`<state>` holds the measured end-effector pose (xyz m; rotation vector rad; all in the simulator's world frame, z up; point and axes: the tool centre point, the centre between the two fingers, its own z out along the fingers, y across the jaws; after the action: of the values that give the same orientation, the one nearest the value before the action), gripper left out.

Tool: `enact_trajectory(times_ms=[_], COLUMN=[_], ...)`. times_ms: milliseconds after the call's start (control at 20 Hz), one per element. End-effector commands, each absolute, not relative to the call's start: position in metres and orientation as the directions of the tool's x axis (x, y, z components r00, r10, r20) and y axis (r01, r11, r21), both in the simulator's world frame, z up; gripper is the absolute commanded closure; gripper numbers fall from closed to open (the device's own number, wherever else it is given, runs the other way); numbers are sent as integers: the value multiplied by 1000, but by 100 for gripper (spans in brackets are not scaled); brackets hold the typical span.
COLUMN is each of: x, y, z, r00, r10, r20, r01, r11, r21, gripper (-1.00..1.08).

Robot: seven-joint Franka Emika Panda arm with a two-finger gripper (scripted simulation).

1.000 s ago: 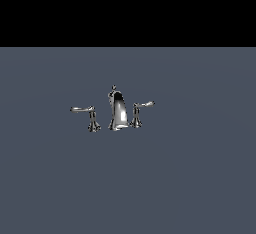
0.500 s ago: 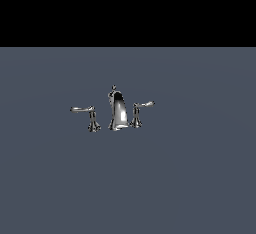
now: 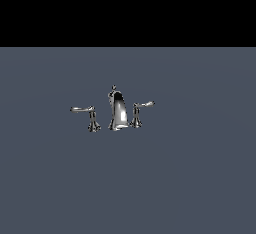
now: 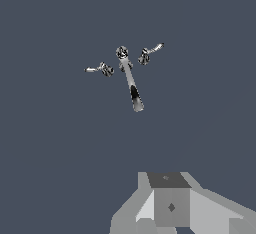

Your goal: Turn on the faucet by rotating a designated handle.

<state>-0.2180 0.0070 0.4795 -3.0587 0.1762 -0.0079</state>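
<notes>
Flat slate-grey worktop (image 3: 200, 178) under a black backdrop, seen from the exterior view; no arm appears in that view.

Gripper (image 4: 172, 210): pale grey blocky body at the edge of the wrist view, fingers and fingertips in frame, looking together; nothing visibly held; it sits well apart from the faucet, with bare worktop between.

Faucet (image 3: 116, 110): small chrome three-piece set standing upright on the worktop; landmark for all entries below.

Spout (image 3: 117, 113): central piece of the faucet, tall and curved, broad at the base, small knob on top; in the wrist view it reads as a long tapering bar (image 4: 131, 85) reaching from the knob toward the gripper.

Handle (image 3: 85, 113): on the spout's side toward the exterior view's left, just beside the spout yet not touching it; short flared post; long slender lever, nearly level, pointing away from the spout; also seen in the wrist view (image 4: 100, 69).

Second handle (image 3: 140, 110): on the spout's opposite side, close to it; shorter lever tilted upward, pointing away from the spout; wrist view (image 4: 150, 52).
</notes>
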Motion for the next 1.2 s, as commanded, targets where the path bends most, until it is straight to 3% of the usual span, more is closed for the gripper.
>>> enact_trajectory(times_ms=[0, 600, 1150], x=[-205, -122, -56], y=[13, 57, 102], z=[473, 414, 334], r00=[989, 913, 753], r10=[-147, -392, -631], r20=[-11, -110, -187], r01=[-148, -405, -655], r11=[-984, -901, -746], r21=[-95, -156, -117], gripper=[108, 108, 108])
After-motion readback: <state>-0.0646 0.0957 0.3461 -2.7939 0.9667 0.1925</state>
